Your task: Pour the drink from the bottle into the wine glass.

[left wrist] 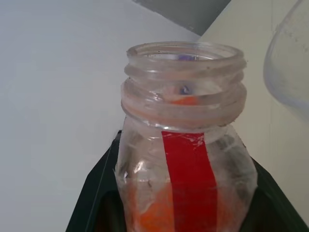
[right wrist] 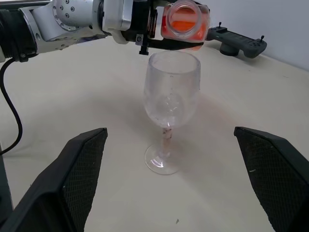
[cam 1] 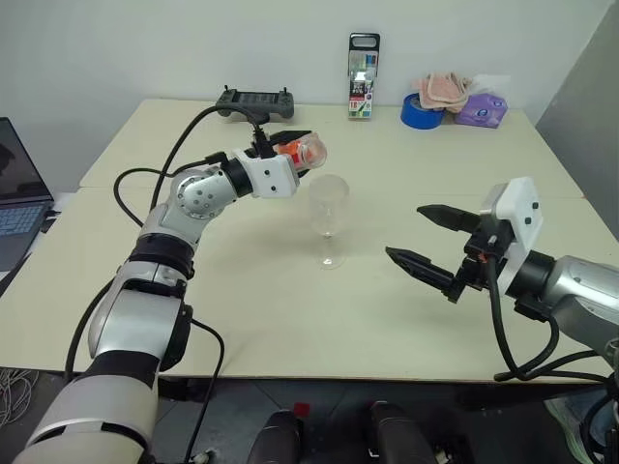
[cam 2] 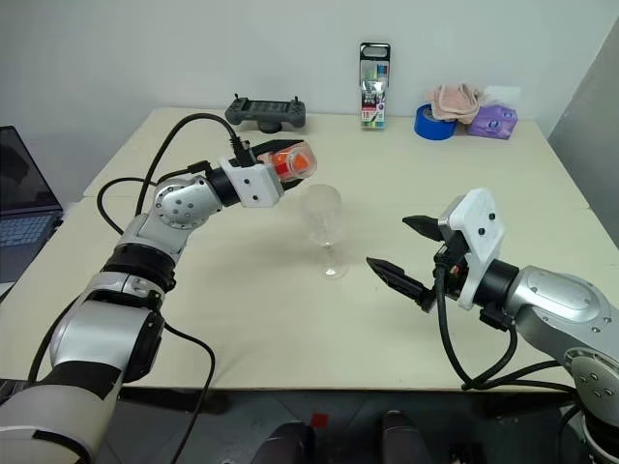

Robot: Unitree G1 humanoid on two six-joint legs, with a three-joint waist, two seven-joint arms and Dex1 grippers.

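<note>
The bottle (right wrist: 184,23), uncapped and tipped nearly level, hangs just above the rim of the glass (right wrist: 170,107), its mouth still short of the bowl. Orange drink (left wrist: 159,212) sits in its body. The left gripper (cam 1: 290,155) is clenched on it. The glass stands upright and empty mid-table (cam 1: 242,309). The right gripper (cam 1: 430,240) hovers beside it, fingers spread wide, holding nothing.
</note>
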